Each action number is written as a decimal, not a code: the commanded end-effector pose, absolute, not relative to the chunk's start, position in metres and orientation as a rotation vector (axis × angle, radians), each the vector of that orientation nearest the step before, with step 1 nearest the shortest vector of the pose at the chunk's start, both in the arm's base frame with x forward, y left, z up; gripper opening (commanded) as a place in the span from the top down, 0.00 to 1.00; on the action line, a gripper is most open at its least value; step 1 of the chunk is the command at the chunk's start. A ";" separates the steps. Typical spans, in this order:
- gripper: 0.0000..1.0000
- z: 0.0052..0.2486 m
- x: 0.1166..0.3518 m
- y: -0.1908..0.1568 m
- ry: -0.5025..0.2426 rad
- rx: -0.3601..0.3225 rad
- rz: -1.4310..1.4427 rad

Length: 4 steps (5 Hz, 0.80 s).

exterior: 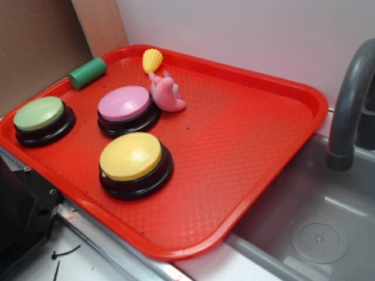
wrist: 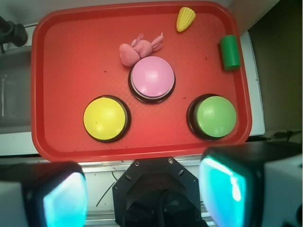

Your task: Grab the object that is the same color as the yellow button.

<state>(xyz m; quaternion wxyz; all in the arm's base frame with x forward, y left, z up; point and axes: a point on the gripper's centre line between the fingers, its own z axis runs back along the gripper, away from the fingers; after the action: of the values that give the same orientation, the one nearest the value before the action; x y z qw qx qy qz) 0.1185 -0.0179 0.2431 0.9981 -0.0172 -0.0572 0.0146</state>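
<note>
A small yellow ridged corn cob toy (exterior: 152, 60) lies at the far edge of the red tray (exterior: 252, 134); in the wrist view it (wrist: 185, 19) sits at the top right. The large yellow button (exterior: 131, 157) with a black base stands near the tray's front; in the wrist view it (wrist: 105, 118) is at lower left. My gripper (wrist: 144, 194) is high above and off the tray's near side, far from the corn cob. Its two fingers (wrist: 222, 187) stand wide apart with nothing between them. The gripper does not show in the exterior view.
On the tray are a pink-topped button (exterior: 125, 105), a green-topped button (exterior: 40, 115), a pink plush animal (exterior: 166, 93) and a green cylinder (exterior: 87, 72). A grey sink (exterior: 316, 228) with a tap (exterior: 348, 105) lies right of the tray. A black robot base (wrist: 158, 194) sits below.
</note>
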 end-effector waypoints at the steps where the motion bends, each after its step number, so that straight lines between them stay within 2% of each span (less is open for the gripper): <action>1: 0.00 0.243 0.118 -0.018 -0.114 -0.034 0.029; 2: 0.00 0.237 0.126 -0.013 -0.162 -0.025 0.062; 4: 0.00 0.198 0.166 -0.001 -0.391 0.057 0.280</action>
<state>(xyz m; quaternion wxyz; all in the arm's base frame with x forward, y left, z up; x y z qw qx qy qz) 0.1622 -0.0034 0.1907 0.9731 0.0283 -0.1837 0.1359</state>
